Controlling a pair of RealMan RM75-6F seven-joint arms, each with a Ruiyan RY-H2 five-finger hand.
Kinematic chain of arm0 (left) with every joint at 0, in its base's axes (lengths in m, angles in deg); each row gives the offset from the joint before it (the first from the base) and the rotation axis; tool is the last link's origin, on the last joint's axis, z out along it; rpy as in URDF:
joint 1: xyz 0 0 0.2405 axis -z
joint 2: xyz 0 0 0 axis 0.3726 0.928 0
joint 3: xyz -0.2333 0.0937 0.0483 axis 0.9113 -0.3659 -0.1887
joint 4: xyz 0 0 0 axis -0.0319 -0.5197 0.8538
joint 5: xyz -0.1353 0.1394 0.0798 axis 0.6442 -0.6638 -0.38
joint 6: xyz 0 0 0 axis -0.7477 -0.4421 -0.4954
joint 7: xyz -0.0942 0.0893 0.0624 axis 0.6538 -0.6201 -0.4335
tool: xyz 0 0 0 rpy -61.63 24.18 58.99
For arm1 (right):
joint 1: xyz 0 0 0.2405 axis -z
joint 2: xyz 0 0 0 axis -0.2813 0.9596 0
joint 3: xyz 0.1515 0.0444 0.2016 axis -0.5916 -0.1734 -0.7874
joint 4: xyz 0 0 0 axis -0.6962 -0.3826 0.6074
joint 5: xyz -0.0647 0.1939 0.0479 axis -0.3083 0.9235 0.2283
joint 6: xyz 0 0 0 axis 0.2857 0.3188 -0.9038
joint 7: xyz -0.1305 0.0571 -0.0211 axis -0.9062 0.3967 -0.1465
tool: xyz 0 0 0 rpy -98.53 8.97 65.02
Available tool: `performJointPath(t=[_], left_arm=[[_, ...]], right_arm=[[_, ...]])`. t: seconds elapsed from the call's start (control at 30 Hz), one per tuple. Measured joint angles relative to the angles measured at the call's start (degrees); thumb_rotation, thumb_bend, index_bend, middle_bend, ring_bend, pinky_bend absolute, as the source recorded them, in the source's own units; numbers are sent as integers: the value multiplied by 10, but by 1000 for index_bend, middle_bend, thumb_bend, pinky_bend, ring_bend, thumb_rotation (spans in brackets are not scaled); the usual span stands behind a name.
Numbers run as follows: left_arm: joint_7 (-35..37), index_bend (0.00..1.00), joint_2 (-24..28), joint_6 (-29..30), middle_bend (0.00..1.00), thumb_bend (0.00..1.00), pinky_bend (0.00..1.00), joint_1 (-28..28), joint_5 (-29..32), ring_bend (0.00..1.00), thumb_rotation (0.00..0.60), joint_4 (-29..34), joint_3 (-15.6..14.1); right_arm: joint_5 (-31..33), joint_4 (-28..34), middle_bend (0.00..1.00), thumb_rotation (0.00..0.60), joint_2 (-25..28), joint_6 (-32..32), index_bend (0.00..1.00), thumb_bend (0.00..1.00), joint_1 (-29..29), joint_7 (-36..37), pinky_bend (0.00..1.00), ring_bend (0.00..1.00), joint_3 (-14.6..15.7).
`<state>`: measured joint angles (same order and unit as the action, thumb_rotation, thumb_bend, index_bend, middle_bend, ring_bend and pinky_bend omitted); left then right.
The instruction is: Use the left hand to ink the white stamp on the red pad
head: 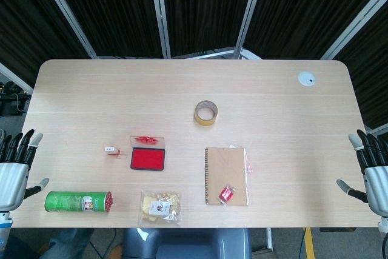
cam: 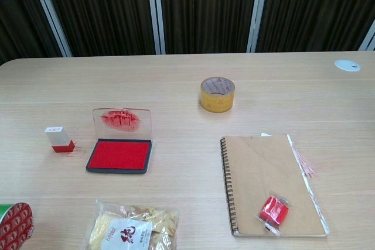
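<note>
- The stamp (head: 110,150) is standing just beside the pad (head: 147,159), toward the surface's (head: 182,89) left edge; being small, it may be tipping if the fingers are arriving off-centre.
- The left robot hand (head: 15,171) is hovering at the left edge, fingers apart, holding nothing.
- The right robot hand (head: 371,171) is also spread and empty.

A small white stamp with a red base (head: 110,150) stands just left of the open rectangular red ink pad (head: 147,159) (clear lid raised); both hands hover apart at the table's edges.
</note>
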<state>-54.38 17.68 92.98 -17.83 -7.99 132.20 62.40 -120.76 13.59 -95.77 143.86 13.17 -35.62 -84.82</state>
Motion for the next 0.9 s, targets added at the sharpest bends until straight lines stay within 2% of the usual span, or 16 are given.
performJointPath(t=[0.17, 0.23, 0.3, 0.4, 0.53, 0.67, 0.9], left_arm=[[0, 0, -4, -2, 0, 0, 11, 0, 0, 3, 600, -5, 1], [2, 0, -5, -5, 0, 0, 174, 1, 2, 122, 600, -7, 1], [4, 0, -6, -8, 0, 0, 463, 4, 2, 402, 600, -11, 2], [12, 0, -15, -16, 0, 0, 633, 12, 4, 606, 600, -26, 8], [30, 59, -39, -49, 0, 0, 749, 31, 33, 721, 600, -53, 22], [39, 124, -90, -96, 10, 0, 854, 66, 85, 829, 600, -99, 50], [39, 217, -184, -188, 156, 26, 904, 127, 174, 881, 600, -186, 84]], right_arm=[[2, 4, 0, 600, 2, -4, 0, 0, 0, -2, 0, 0, 1], [4, 4, 0, 600, 2, -5, 0, 0, 0, -2, 0, 0, 1], [5, 5, 0, 600, 3, -6, 0, 0, 0, -2, 0, 0, 1], [7, 8, 0, 600, 5, -8, 0, 0, -1, 1, 0, 0, 0], [11, 8, 0, 600, 5, -19, 0, 0, -4, 1, 0, 0, 0], [25, 1, 0, 600, 3, -34, 0, 0, -8, 0, 0, 0, 0], [35, -6, 0, 600, -2, -47, 0, 0, -13, -3, 0, 0, -1]])
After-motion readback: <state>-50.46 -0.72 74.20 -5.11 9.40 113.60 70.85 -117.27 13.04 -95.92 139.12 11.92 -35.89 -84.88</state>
